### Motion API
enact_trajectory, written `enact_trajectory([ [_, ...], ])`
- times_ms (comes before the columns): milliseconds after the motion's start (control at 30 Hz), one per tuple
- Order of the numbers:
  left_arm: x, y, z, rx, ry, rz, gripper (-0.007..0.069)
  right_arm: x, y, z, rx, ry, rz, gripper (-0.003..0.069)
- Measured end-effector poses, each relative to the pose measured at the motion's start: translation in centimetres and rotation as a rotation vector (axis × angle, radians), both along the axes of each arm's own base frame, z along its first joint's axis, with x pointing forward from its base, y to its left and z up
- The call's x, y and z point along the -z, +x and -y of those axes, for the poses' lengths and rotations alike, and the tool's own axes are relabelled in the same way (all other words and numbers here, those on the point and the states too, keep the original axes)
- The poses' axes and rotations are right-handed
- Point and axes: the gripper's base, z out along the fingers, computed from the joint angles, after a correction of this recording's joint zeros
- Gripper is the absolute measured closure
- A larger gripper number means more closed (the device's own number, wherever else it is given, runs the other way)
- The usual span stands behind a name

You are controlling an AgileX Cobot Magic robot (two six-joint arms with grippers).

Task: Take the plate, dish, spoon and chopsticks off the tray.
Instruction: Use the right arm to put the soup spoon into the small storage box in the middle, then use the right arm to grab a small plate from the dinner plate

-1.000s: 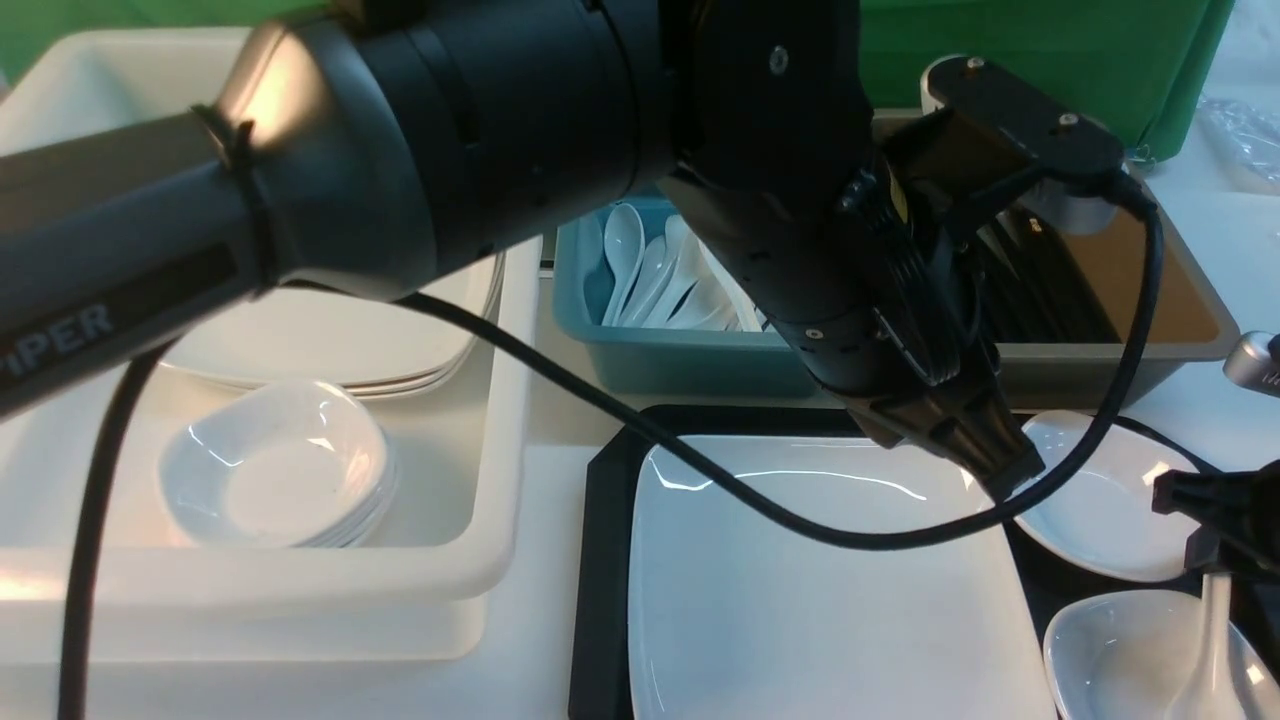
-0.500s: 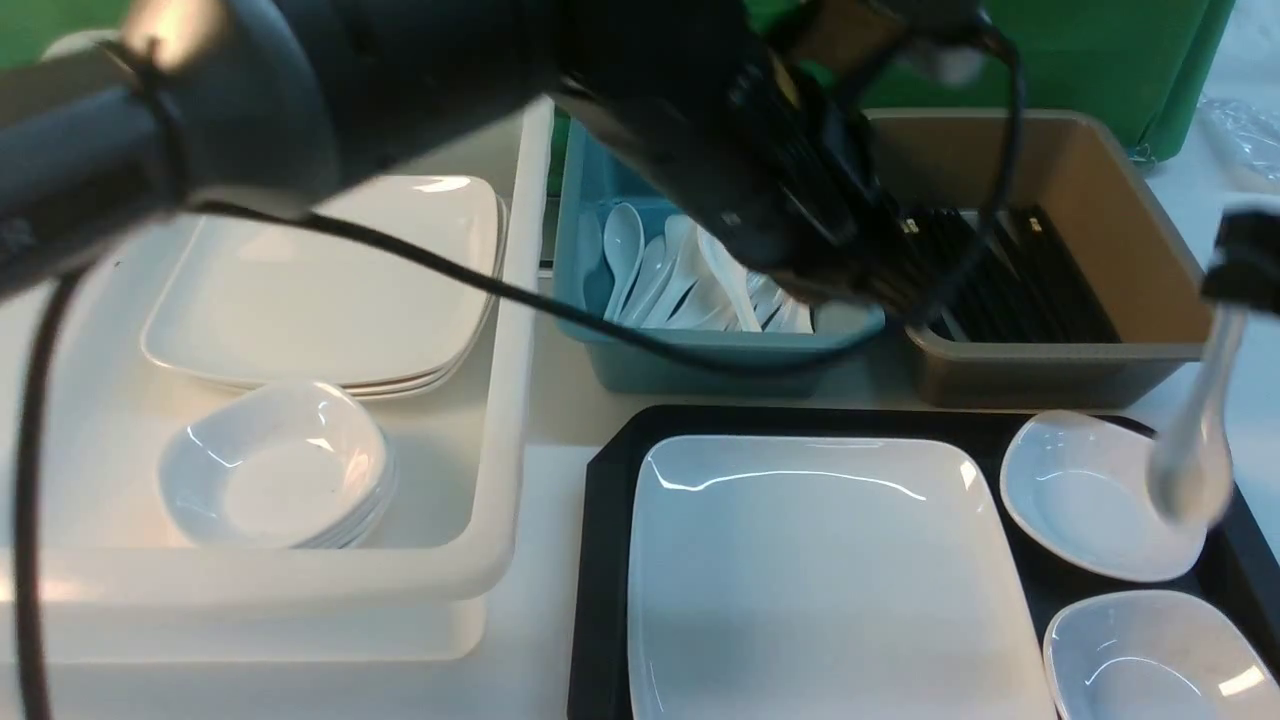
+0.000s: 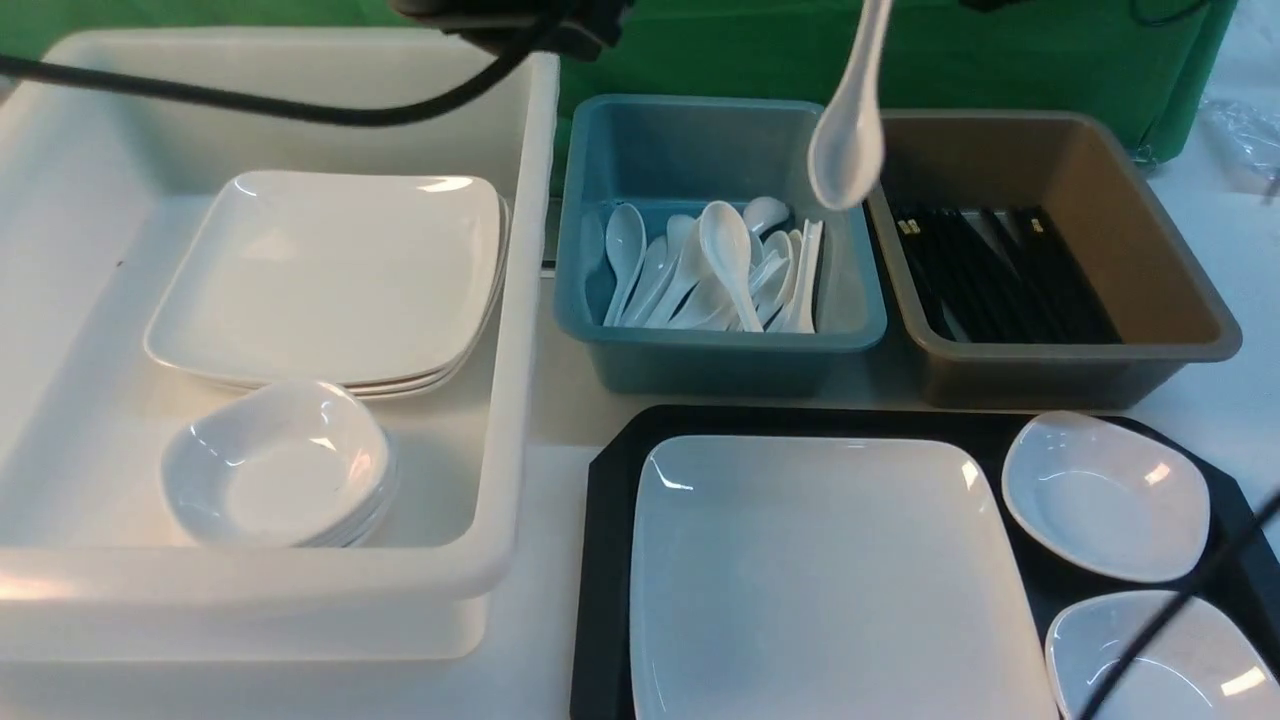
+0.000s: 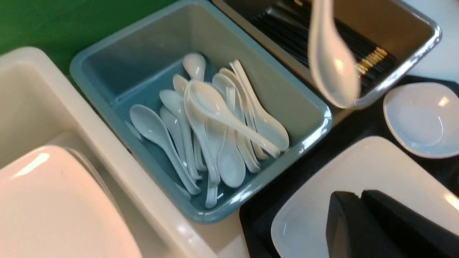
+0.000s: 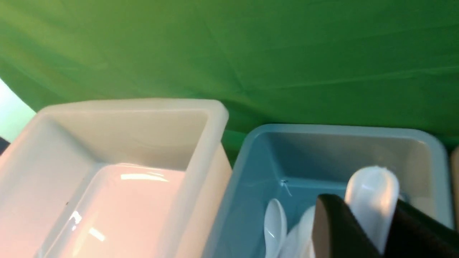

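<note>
White glossy soup spoon (image 3: 848, 150), pinched by your right tool (image 5: 373, 218), hangs above the blue plastic tub's (image 3: 720, 345) right side; large white plate (image 3: 820, 580) awaits on the black tray (image 3: 600, 560).

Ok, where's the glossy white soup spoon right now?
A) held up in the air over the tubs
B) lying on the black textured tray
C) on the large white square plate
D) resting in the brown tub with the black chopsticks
A: the glossy white soup spoon hangs bowl-down from the right gripper, up over the blue plastic tub and brown tub, touching nothing below.
</note>
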Motion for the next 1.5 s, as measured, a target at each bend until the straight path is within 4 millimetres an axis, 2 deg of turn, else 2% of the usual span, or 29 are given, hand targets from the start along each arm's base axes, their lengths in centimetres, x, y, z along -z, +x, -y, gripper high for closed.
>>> enact_trajectory([
  [33,-0.1,-0.2,-0.1,0.004,0.004,-0.008,0.061,0.8,0.8,-0.7,-0.007,0.001,-0.011,0.051],
  [67,-0.1,-0.3,-0.1,0.006,0.004,-0.008,0.061,0.8,1.0,-0.8,-0.008,0.004,-0.006,0.051],
  [133,-0.4,-0.9,-0.2,0.018,-0.006,-0.027,0.061,3.1,2.9,-2.2,-0.012,0.015,-0.042,0.0497],
  [200,-0.5,-1.2,-0.1,0.028,-0.023,-0.041,0.061,5.5,4.3,-3.4,-0.016,0.021,-0.077,0.0426],
  [233,-0.5,-1.2,-0.1,0.029,-0.025,-0.042,0.061,5.9,4.5,-3.4,-0.015,0.02,-0.085,0.0418],
  [333,-0.5,-1.4,0.0,0.04,-0.034,-0.059,0.061,7.8,5.4,-4.0,-0.021,0.015,-0.118,0.028],
  [367,-0.5,-1.5,0.0,0.047,-0.036,-0.069,0.061,8.3,5.4,-4.1,-0.032,0.004,-0.145,0.0236],
  [433,-0.5,-1.6,0.1,0.056,-0.042,-0.08,0.061,8.7,5.0,-3.9,-0.061,-0.016,-0.212,0.0193],
  [533,-0.4,-1.8,0.2,0.077,-0.043,-0.09,0.061,7.6,3.6,-3.0,-0.153,-0.086,-0.321,0.0198],
  [600,-0.4,-1.9,0.3,0.095,-0.04,-0.102,0.061,6.0,2.1,-1.7,-0.231,-0.185,-0.366,0.0279],
  [633,-0.2,-2.1,0.3,0.11,-0.027,-0.117,0.061,4.2,0.5,-0.2,-0.28,-0.274,-0.401,0.0384],
  [667,-0.2,-2.1,0.3,0.112,-0.025,-0.119,0.061,4.0,0.4,0.1,-0.282,-0.287,-0.404,0.0419],
  [700,-0.2,-2.2,0.3,0.118,-0.021,-0.13,0.061,2.8,-0.6,1.3,-0.296,-0.344,-0.428,0.0501],
  [733,-0.1,-2.3,0.3,0.123,-0.018,-0.138,0.061,1.9,-1.4,2.1,-0.295,-0.382,-0.442,0.0538],
  [767,0.0,-2.4,0.3,0.129,-0.013,-0.15,0.061,0.6,-2.4,3.8,-0.27,-0.423,-0.45,0.0589],
  [867,0.9,-2.8,1.0,0.163,0.009,-0.172,0.061,-1.1,-5.2,7.0,-0.206,-0.468,-0.464,0.0623],
  [900,1.5,-2.9,1.4,0.178,0.022,-0.187,0.061,-1.6,-6.9,8.2,-0.191,-0.479,-0.473,0.0627],
  [933,1.8,-3.0,1.5,0.184,0.027,-0.192,0.061,-1.1,-7.2,8.4,-0.192,-0.483,-0.492,0.0628],
  [967,2.6,-3.3,2.2,0.201,0.034,-0.204,0.061,-1.0,-9.2,9.2,-0.187,-0.492,-0.518,0.0629],
  [1033,4.1,-3.9,3.6,0.242,0.048,-0.218,0.061,0.7,-12.3,9.7,-0.215,-0.511,-0.589,0.0627],
  [1067,5.0,-4.3,4.4,0.264,0.052,-0.22,0.061,2.1,-14.3,9.6,-0.253,-0.527,-0.634,0.0613],
  [1100,5.1,-4.3,4.6,0.269,0.054,-0.218,0.061,2.4,-14.6,9.6,-0.259,-0.53,-0.642,0.0613],
  [1133,6.0,-4.8,5.4,0.295,0.06,-0.211,0.061,4.5,-16.8,9.4,-0.304,-0.547,-0.704,0.058],
  [1233,8.1,-5.6,7.2,0.345,0.073,-0.195,0.061,8.0,-20.5,9.1,-0.339,-0.561,-0.732,0.0468],
  [1267,9.0,-6.0,7.9,0.364,0.084,-0.197,0.061,10.2,-22.1,9.0,-0.35,-0.568,-0.754,0.0388],
  [1300,10.0,-6.4,8.5,0.377,0.091,-0.202,0.061,11.5,-23.1,8.9,-0.352,-0.574,-0.748,0.0317],
  [1333,10.2,-6.4,8.6,0.38,0.093,-0.202,0.061,12.1,-23.5,9.0,-0.357,-0.578,-0.763,0.0305],
  [1433,12.5,-7.2,9.8,0.418,0.127,-0.236,0.061,16.0,-25.8,8.8,-0.372,-0.61,-0.765,0.0144],
  [1500,13.2,-7.3,10.2,0.429,0.141,-0.251,0.061,17.4,-26.5,8.9,-0.373,-0.626,-0.749,0.009],
])
